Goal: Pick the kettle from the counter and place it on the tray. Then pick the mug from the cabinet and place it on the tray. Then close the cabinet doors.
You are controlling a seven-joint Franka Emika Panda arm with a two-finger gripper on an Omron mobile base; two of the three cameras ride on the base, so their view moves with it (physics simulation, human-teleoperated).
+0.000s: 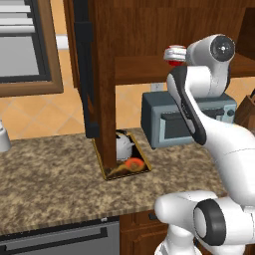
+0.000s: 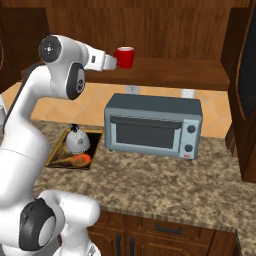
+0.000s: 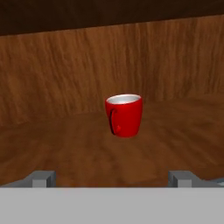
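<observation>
Observed: large dark reddish-brown wooden wall cabinet [image 2: 165, 35] open above long speckled brown granite counter [image 2: 165, 185], with grey toaster oven [image 2: 152, 125] standing at 3 o'clock from small gold-rimmed rectangular tray [image 2: 56, 155] carrying squat white-grey kettle [image 2: 77, 140]. Small bright red mug [image 3: 124, 115] upright on inner shelf, handle at its 9 o'clock in hand view. Two-finger gripper [image 3: 113, 177] spread fully wide, empty, short of mug.

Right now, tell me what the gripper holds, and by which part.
Nothing. The gripper is open, short of the small bright red mug on the cabinet shelf.
</observation>
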